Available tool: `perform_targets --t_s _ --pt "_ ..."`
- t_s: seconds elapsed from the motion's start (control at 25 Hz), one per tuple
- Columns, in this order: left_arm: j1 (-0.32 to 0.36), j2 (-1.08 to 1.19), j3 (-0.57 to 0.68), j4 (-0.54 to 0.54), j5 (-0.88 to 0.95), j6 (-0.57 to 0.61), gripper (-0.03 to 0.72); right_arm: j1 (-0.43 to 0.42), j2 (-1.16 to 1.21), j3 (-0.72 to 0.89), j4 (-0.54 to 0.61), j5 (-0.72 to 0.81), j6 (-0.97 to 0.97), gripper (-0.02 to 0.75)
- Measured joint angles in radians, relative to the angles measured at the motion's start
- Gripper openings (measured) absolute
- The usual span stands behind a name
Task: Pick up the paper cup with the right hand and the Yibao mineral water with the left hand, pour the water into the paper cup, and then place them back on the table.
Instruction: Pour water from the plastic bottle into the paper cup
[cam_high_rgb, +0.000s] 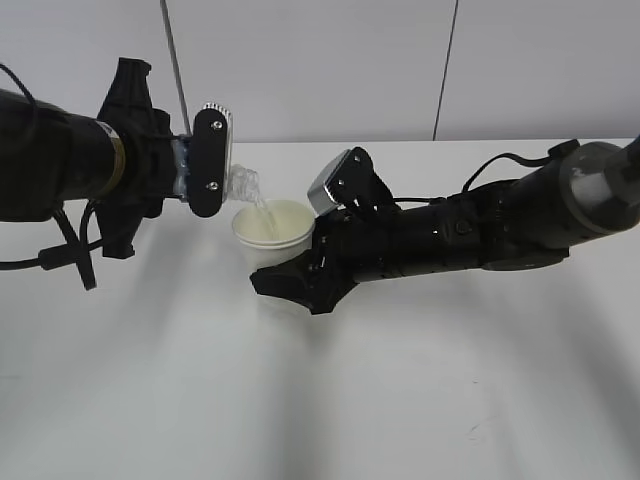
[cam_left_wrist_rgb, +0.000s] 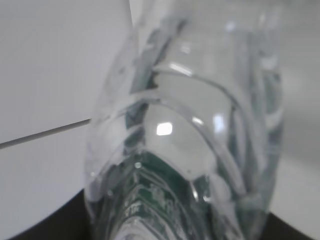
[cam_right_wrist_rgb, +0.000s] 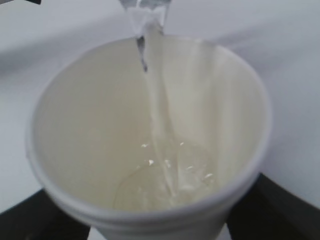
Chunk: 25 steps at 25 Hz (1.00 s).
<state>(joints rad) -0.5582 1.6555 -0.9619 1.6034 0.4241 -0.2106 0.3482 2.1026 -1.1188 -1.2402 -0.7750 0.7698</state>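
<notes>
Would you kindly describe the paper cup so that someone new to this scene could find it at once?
Start at the large white table; near its middle, the right-hand black gripper clasps a small white tapered paper cup with a cream interior. A clear plastic bottle, tilted in the left gripper, pours a thin stream into it. It is the only opaque, open-topped vessel here.

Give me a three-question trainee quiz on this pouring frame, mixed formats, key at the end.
1. True or false: water is streaming from the Yibao mineral water into the paper cup.
2. Which end effector holds the cup? A) left end effector B) right end effector
3. Fill in: in the right wrist view, the water in the cup covers only its ____.

Key: 1 true; 2 B; 3 bottom.
</notes>
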Motion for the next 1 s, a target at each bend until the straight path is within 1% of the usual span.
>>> perform_targets --t_s 0.4,0.64,1.0 --pt "0.0 0.0 0.0 0.003 0.001 0.0 0.345 0.0 0.0 0.0 0.0 0.0 0.0 0.55" --pt "0.0 0.0 0.0 0.035 0.006 0.001 0.345 0.0 0.0 0.0 0.0 0.002 0.0 0.55" --pt "0.0 0.0 0.0 0.046 0.014 0.001 0.344 0.0 0.0 0.0 -0.002 0.003 0.0 0.55"
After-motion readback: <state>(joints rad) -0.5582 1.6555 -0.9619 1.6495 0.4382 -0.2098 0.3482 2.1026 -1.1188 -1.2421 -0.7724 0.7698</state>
